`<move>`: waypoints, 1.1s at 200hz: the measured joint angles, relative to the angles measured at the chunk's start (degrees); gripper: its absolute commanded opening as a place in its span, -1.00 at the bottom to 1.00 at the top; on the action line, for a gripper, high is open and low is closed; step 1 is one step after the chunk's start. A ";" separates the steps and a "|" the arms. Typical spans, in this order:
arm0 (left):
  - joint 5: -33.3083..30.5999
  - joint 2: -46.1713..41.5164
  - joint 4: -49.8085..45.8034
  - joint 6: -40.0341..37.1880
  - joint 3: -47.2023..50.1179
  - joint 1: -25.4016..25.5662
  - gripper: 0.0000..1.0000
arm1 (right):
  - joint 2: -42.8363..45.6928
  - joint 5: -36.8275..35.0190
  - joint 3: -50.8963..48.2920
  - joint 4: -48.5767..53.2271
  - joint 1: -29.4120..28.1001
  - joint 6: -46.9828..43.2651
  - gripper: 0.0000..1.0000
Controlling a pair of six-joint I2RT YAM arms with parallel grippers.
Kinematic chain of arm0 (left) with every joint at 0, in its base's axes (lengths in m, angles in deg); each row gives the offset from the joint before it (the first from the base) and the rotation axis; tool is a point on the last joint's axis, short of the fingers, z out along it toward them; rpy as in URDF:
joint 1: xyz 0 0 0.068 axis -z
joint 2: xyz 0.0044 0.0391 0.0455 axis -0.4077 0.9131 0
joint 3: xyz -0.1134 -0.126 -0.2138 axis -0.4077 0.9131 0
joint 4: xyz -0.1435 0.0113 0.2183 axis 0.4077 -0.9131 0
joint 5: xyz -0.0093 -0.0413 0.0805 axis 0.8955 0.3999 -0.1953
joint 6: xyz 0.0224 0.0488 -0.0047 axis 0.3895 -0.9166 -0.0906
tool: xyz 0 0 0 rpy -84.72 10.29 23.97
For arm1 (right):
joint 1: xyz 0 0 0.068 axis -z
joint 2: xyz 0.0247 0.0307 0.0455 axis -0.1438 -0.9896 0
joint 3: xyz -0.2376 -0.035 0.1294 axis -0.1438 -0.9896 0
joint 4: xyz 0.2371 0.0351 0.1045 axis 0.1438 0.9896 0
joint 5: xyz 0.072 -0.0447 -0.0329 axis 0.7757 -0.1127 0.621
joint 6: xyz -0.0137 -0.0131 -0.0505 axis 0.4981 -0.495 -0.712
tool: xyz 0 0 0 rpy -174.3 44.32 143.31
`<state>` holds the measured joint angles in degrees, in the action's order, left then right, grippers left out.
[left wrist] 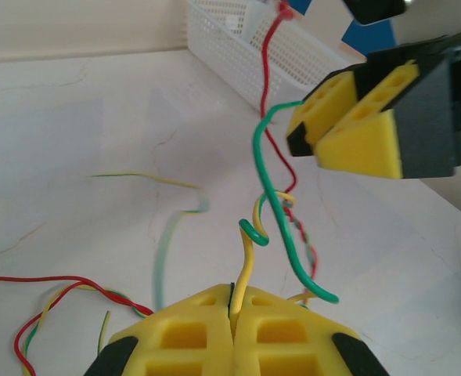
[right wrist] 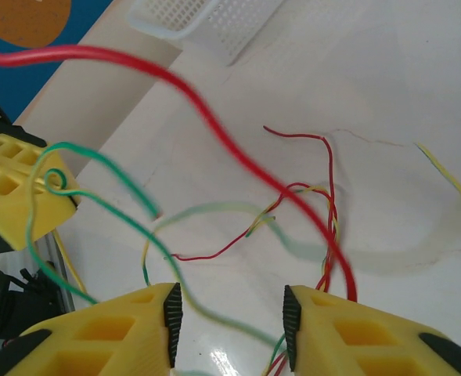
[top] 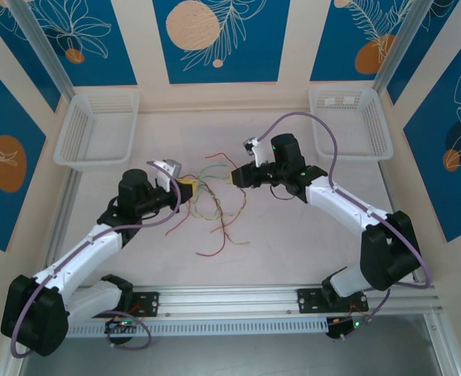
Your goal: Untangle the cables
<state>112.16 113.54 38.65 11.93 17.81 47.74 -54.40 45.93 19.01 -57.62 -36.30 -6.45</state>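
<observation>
The pale table point(top: 293, 251) carries a left basket point(top: 97, 129) and a right basket point(top: 351, 121) at its far edge. The cables point(top: 214, 205) lie tangled mid-table, running mostly near-to-far. My left gripper point(left wrist: 232, 309) pinches a yellow strand. My right gripper point(right wrist: 230, 317) gapes, with green wire crossing the gap.

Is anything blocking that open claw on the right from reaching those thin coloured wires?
Nothing visible does. The right gripper is open among the cables, with a red wire and a green wire looping just ahead of its fingers. The left gripper pinches a yellow wire.
</observation>
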 measured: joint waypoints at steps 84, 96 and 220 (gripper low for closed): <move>0.42 -0.15 0.00 -0.07 -0.02 0.87 -1.00 | -2.25 -2.62 0.61 -1.31 0.11 0.07 -0.05; 0.39 -0.39 0.00 -0.11 -0.02 0.87 -1.00 | -1.77 -3.96 0.44 -1.25 0.31 0.09 -0.03; 0.46 -1.29 0.31 -0.90 -0.02 1.09 -1.00 | 3.52 -6.14 -5.68 -3.96 2.32 1.60 0.23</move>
<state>112.62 112.25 38.96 11.04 17.78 48.84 -50.89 39.79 13.33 -61.57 -33.98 -4.85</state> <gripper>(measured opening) 0.049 0.630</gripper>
